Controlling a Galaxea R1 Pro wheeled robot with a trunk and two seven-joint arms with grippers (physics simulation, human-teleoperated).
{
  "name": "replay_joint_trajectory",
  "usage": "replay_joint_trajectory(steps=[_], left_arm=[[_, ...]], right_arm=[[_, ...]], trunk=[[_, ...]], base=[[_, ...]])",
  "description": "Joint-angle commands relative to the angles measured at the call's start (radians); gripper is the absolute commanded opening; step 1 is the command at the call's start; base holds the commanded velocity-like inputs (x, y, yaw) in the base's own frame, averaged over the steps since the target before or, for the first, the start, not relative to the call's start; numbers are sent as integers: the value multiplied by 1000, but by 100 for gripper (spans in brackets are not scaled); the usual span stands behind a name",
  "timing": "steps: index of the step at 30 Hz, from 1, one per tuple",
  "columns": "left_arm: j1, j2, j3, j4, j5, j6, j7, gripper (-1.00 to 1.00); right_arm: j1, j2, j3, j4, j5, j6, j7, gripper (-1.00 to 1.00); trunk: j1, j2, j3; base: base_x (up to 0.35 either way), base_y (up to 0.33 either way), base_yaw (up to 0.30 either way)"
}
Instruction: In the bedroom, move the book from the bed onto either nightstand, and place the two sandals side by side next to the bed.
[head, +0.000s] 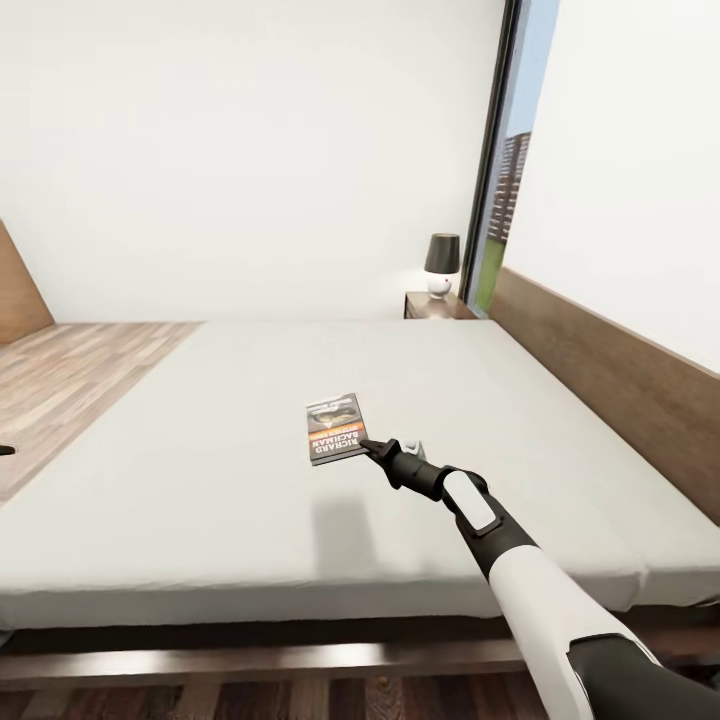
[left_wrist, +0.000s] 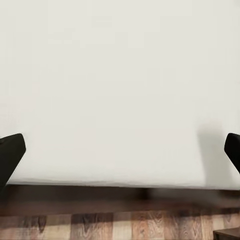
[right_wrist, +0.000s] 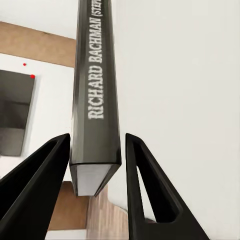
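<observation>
Book (head: 336, 428) above the bed (head: 200, 480), right gripper (head: 376, 450) at its corner.
From the head camera the book is held up in the air over the mattress, with the gripper reaching in from five o'clock. The right wrist view shows the spine (right_wrist: 97, 90) between both fingers (right_wrist: 145, 190). Left gripper (left_wrist: 120, 150) spread wide. A nightstand (head: 435, 305) with a lamp (head: 441, 264) stands at one o'clock.

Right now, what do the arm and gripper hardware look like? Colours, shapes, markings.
In the head view the right arm has a glossy white shell over the forearm, a black joint cuff near the elbow, and a black wrist with a white oval inset panel. The right gripper has two matte black wedge-shaped fingers, one with a triangular cutout. The left gripper shows black rounded fingertips. No cables or markings show.
</observation>
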Motion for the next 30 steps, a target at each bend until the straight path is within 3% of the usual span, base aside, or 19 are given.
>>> replay_joint_trajectory(steps=[1,30], left_arm=[[-1,0,0,-1,-6,7,-5,100],[-1,-36,0,1,-6,9,8,100]], right_arm=[[-1,0,0,0,-7,4,2,-100],[-1,0,1,0,-7,4,4,-100]], trunk=[[0,0,-1],[0,0,-1]], base=[[0,0,198],[0,0,198]])
